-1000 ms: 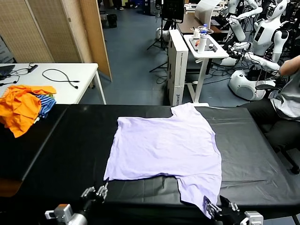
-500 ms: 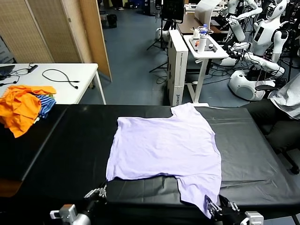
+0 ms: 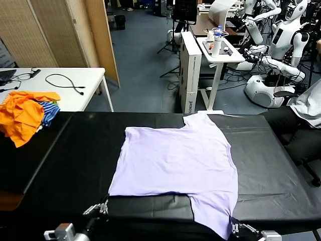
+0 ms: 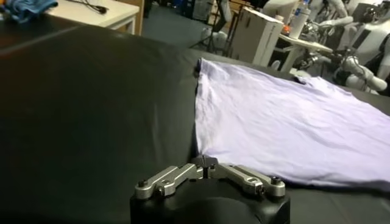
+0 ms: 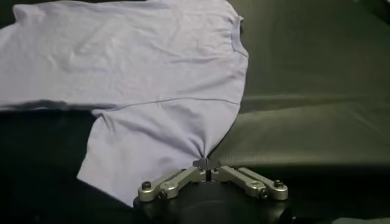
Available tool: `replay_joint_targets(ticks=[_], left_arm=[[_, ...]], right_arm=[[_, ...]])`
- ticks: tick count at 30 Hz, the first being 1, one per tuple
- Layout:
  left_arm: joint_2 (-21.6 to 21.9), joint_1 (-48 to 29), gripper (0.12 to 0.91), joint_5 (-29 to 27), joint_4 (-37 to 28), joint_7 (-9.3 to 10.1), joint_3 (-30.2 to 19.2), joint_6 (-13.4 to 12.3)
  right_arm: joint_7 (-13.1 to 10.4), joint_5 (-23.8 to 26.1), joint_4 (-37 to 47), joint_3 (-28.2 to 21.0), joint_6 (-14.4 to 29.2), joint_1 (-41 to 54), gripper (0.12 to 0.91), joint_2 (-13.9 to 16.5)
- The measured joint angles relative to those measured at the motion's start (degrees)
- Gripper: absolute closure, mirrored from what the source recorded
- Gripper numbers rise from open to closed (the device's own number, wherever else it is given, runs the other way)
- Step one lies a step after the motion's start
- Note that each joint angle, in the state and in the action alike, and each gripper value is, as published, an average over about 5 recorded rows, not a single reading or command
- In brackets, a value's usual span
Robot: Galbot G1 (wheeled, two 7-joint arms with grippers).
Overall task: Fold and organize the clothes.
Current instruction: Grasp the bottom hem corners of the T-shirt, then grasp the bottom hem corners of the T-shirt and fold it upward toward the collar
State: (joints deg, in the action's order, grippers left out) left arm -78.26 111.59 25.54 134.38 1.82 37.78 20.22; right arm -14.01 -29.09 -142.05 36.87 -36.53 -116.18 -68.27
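The pale lavender T-shirt (image 3: pixel 175 160) lies flat and spread on the black table (image 3: pixel 65 150), plain face up, with no print showing. My left gripper (image 3: pixel 103 207) is at the near edge, shut on the shirt's near left hem corner; in the left wrist view the shirt (image 4: pixel 286 122) ends right at the closed gripper (image 4: pixel 206 163). My right gripper (image 3: pixel 234 227) is at the near right, shut on the edge of the near sleeve. In the right wrist view the shirt's fabric (image 5: pixel 140 73) gathers into the closed gripper (image 5: pixel 207 164).
A heap of orange and blue-striped garments (image 3: pixel 22 113) lies at the table's far left. A white table with a cable (image 3: pixel 60 80) stands behind it. A white cart (image 3: pixel 215 50), other robots and a seated person (image 3: pixel 311 105) are beyond the table on the right.
Both grippers have drawn back toward the near edge, lower in the head view. The shirt has slid a little toward me with them, its near left corner and sleeve pulled taut.
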Motion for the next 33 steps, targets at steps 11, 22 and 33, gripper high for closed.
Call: replay_joint_targets(ticks=[11, 22, 33], left_arm=[[-1.71, -4.29, 0.884, 3.63, -1.49, -0.28, -0.55, -2.14], [-1.01, -15.95, 0.884, 3.28, -8.16, -0.14, -1.82, -2.27], [0.89, -22.79, 0.884, 0.06, -13.58, -0.10, -4.12, -2.06]], right_arm=[[2.65, -5.43, 3.89, 0.17, 4.69, 12.02, 0.886, 5.30], [2.05, -9.34, 14.86, -3.55, 5.30, 27.67, 0.886, 9.38], [0.82, -9.97, 23.35, -7.84, 5.19, 39.10, 0.886, 11.88]])
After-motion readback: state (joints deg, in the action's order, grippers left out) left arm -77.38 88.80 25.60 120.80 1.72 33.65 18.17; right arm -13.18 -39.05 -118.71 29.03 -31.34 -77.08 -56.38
